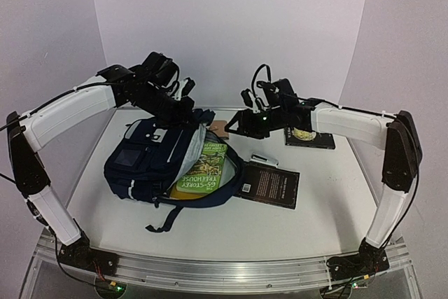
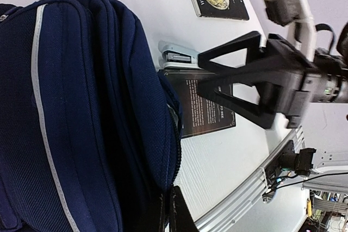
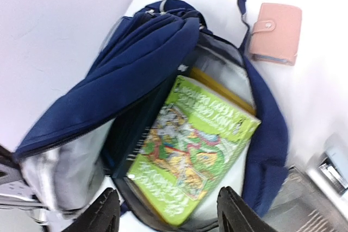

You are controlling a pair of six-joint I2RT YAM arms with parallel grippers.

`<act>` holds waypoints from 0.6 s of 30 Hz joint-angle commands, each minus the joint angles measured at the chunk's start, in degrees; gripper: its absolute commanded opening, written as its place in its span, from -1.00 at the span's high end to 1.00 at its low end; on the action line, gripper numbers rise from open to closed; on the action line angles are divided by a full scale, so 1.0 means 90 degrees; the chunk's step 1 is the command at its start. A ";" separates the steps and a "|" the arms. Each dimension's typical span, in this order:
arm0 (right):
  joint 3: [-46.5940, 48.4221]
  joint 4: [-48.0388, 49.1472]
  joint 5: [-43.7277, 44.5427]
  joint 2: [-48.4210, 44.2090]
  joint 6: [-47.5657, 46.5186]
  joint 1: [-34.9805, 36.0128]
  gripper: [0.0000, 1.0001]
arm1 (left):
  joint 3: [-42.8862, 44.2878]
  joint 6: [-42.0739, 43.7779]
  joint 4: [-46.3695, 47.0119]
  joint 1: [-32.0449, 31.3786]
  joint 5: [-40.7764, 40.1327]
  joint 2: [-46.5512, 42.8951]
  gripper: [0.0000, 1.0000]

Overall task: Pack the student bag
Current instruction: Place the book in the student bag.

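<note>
The navy student bag (image 1: 143, 159) lies left of centre with its main compartment open. A green picture book (image 1: 203, 166) lies inside, on top of a yellow book. My left gripper (image 1: 171, 113) is shut on the bag's upper flap and holds it up. In the left wrist view its fingers (image 2: 167, 213) pinch the navy fabric (image 2: 81, 107). My right gripper (image 1: 236, 122) is open and empty above the bag's far right side. In the right wrist view it (image 3: 168, 193) hovers over the green book (image 3: 196, 150) and the open bag (image 3: 136, 63).
A black book (image 1: 271, 183) lies right of the bag, with a stapler (image 1: 264, 161) behind it. A black book with a gold title (image 1: 308, 136) lies far right, under the right arm. A pink wallet (image 3: 275, 32) lies just behind the bag.
</note>
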 commanded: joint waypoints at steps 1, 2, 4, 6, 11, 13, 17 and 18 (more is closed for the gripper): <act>0.0296 -0.0541 0.0562 0.0601 -0.1511 0.0048 -0.03 | 0.0148 0.0009 0.0245 0.0029 0.0214 -0.0315 1.00; 0.0397 -0.0630 0.0592 0.0735 -0.1669 0.0061 -0.04 | 0.0180 0.0019 0.0234 0.0027 0.0245 -0.0290 1.00; 0.0588 -0.0768 0.0622 0.0981 -0.1924 0.0096 -0.11 | 0.0198 0.0024 0.0219 0.0028 0.0266 -0.0286 0.99; 0.0699 -0.0871 0.0732 0.1144 -0.2187 0.0181 -0.22 | 0.0159 0.0012 0.0240 0.0028 0.0270 -0.0324 1.00; 0.0811 -0.1012 0.1209 0.1612 -0.2650 0.0292 -0.27 | 0.0090 0.0009 0.0246 0.0027 0.0219 -0.0404 0.99; 0.0869 -0.1037 0.1463 0.1761 -0.2852 0.0322 -0.23 | 0.0105 0.0018 0.0211 0.0027 0.0215 -0.0406 1.00; 0.1191 -0.1041 0.1876 0.2097 -0.3007 0.0348 -0.12 | 0.0042 0.0002 0.0230 0.0027 0.0225 -0.0431 1.00; 0.1318 -0.1049 0.2050 0.2202 -0.3172 0.0364 -0.08 | 0.0017 -0.0007 0.0251 0.0025 0.0221 -0.0446 1.00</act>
